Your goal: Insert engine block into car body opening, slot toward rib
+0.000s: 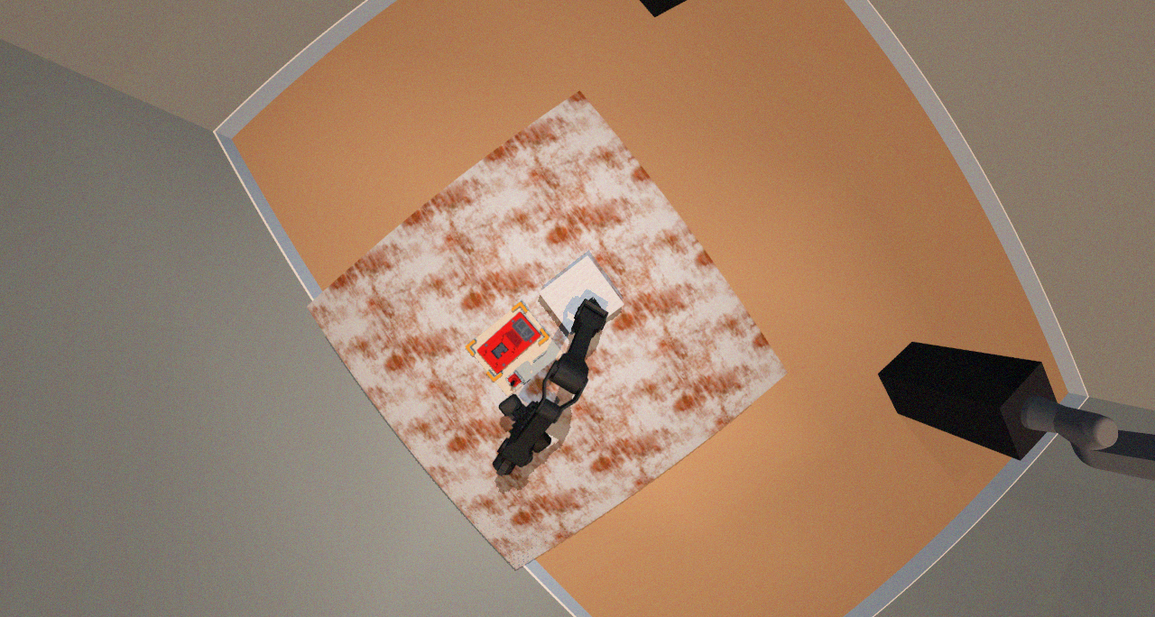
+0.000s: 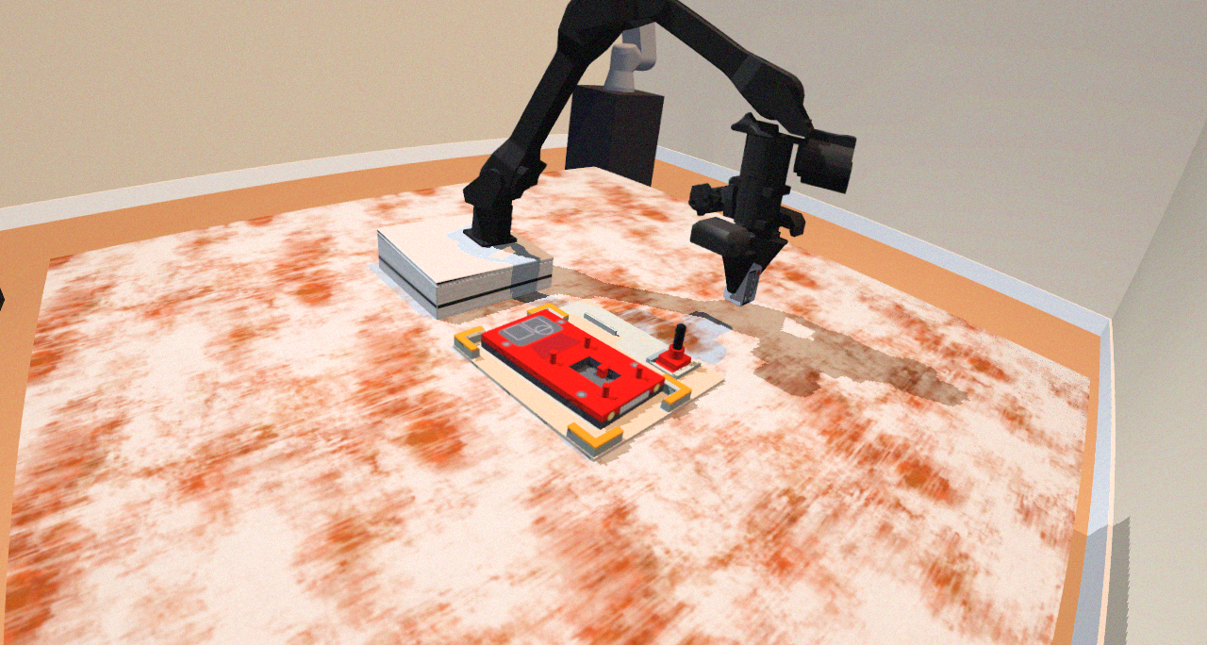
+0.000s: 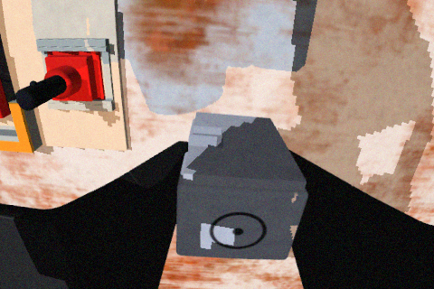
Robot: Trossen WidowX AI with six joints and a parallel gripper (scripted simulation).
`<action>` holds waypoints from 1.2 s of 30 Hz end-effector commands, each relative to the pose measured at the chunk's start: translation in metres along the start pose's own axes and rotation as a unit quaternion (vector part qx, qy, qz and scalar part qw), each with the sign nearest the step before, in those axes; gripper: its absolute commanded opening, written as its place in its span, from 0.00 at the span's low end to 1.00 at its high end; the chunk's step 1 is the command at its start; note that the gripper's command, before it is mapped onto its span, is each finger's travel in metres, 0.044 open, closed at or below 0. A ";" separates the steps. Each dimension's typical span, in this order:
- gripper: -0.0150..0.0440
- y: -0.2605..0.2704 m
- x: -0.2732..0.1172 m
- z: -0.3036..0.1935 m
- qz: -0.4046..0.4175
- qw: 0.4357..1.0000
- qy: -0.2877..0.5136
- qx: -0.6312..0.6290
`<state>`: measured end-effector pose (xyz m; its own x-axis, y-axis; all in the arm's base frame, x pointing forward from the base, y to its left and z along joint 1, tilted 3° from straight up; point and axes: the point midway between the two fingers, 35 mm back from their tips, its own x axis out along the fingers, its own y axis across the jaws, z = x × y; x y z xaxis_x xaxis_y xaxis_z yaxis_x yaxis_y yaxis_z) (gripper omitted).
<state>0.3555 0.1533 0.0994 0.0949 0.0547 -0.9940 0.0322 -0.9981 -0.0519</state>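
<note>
The grey engine block (image 2: pixel 742 288) (image 3: pixel 240 217) is held in the air; a ring mark shows on its near face in the wrist view. My gripper (image 2: pixel 744 280) (image 3: pixel 231 155) is shut on it, one finger on each side. It hangs beyond the red tool's end of the board, well above the mat. The red car body (image 1: pixel 494 360) (image 2: pixel 524 353) lies flat on the board, with a dark square opening (image 2: pixel 589 370) (image 1: pixel 500 350) between several red posts. A small red rib shows at the opening. The block's slot side cannot be told for sure.
Orange corner pieces (image 2: pixel 595 436) (image 3: pixel 22 132) surround the car body. A red-based tool with an upright black handle (image 2: pixel 678 338) (image 3: pixel 42 92) stands in a holder beside it. The arm's white base box (image 2: pixel 421 261) (image 1: pixel 577 278) is behind the board.
</note>
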 end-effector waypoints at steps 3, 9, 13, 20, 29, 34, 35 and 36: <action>0.25 0.001 0.011 0.003 0.003 1.000 -0.007 -0.002; 0.25 0.001 0.017 0.003 0.003 1.000 -0.007 -0.002; 0.25 0.001 0.021 0.003 0.003 1.000 -0.007 -0.002; 0.25 0.001 0.029 0.003 0.003 1.000 -0.007 -0.002; 0.25 0.001 0.037 0.003 0.003 1.000 -0.007 -0.002; 0.25 0.001 0.042 0.003 0.003 1.000 -0.007 -0.002; 0.25 0.001 0.042 0.003 0.003 1.000 -0.007 -0.002; 0.25 0.001 0.043 0.004 0.003 1.000 -0.007 -0.002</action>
<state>0.3588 0.1552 0.0638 0.0955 0.0551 -0.9939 0.0336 -0.9981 -0.0521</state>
